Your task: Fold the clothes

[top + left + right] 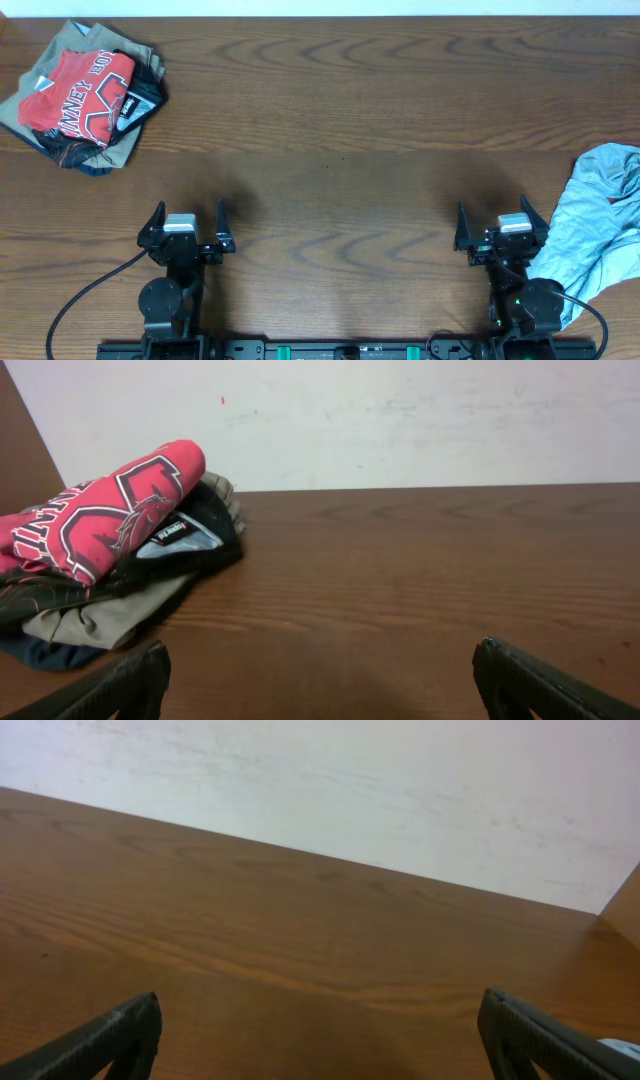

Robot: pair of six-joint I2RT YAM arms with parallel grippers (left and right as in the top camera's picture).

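Lying crumpled against the right edge of the brown wooden tabletop (340, 120), toward the near right corner, the pale blue-grey wrinkled fabric garment (600, 225) is heaped in loose ridges and reaches the border of the overhead view, so its full outline cannot be made out. The right gripper (493, 215) sits just beside it, at the near edge, with its jaws spread wide and holding nothing; its wrist view shows only bare wood between the fingers and a sliver of pale cloth at the lower right. The left gripper (190, 212) is parked near the near left corner, well apart from the garment, its jaws likewise wide and empty. At the far left corner lies a separate pile, a red T-shirt with white lettering (85, 95) on top of dark and khaki garments (105, 155), which is no part of this job. The garment looks light, limp and thin: it should drape and sag when lifted and slide easily over the wood, with no risk of breakage. A pinch on one raised fold would probably drag the whole bundle, so the better hold is likely a hem or shoulder edge on the side nearest the right gripper, drawing it toward the middle of the tabletop, where the left gripper could take a second edge and spread it flat.
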